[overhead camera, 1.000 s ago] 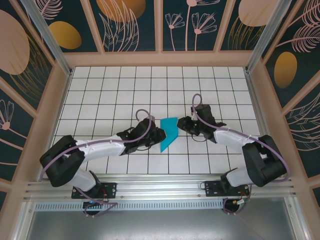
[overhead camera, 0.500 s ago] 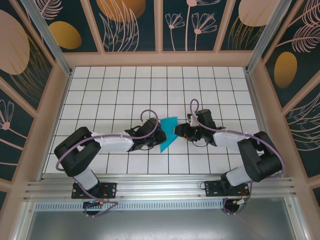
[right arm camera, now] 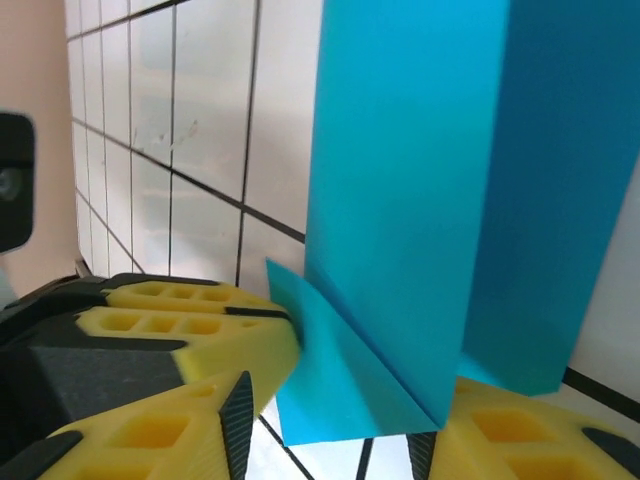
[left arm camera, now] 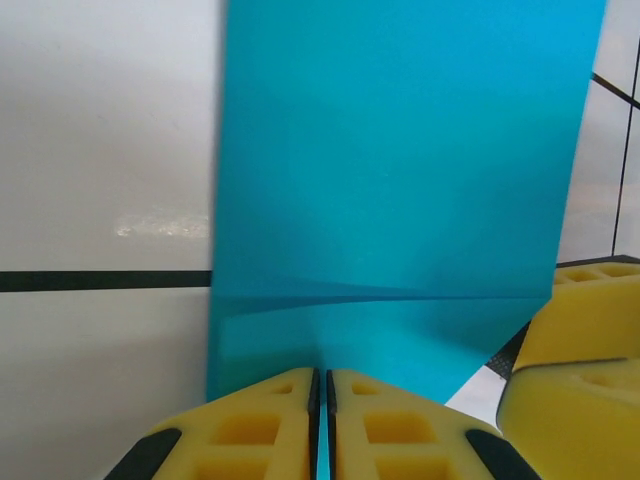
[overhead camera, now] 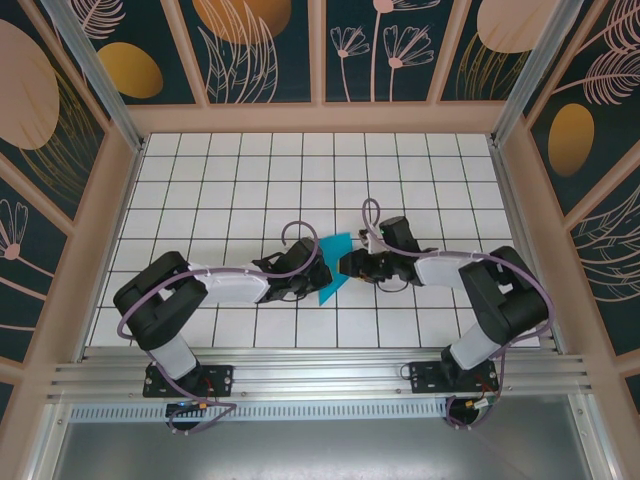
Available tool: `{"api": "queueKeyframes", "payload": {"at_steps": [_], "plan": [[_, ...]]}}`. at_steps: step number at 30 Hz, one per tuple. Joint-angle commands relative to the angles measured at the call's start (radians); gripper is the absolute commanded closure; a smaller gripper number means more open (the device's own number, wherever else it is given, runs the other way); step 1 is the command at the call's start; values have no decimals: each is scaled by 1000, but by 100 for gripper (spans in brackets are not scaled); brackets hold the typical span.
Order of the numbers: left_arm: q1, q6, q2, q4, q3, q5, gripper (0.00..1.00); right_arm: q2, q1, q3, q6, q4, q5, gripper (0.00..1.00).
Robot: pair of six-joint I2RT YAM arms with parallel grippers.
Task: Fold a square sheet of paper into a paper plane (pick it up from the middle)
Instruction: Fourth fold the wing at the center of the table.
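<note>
Paper (overhead camera: 335, 268), teal and partly folded, sits between the two pincers, which meet it from opposite sides. On its lower edge the left pincer (left arm camera: 320, 425) is slightly open, with a thin gap between yellow pads (left arm camera: 250, 415), and the sheet rises straight ahead of them. Around a folded corner the right pincer (right arm camera: 365, 400) stands spread, the corner lying loose in the gap between its jaws. The sheet looks light, floppy and slick, and probably crumples easily. The firmest hold is likely beside a crease, where the layers double.
</note>
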Motion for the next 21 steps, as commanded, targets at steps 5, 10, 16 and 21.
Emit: {"api": "queueKeyframes", "payload": {"at_steps": [5,10,16,21], "plan": [[6,7,12,-29,-5,-30,85,52,12,83,-201,-80,2,60],[6,12,0,-31,-21,-46,85,73,13,101,-260,-97,-38,64],[6,22,-27,-28,-36,-58,83,102,14,127,-290,-108,-43,65],[6,41,-87,-20,-74,-91,79,136,14,143,-259,-84,-53,78]]}}
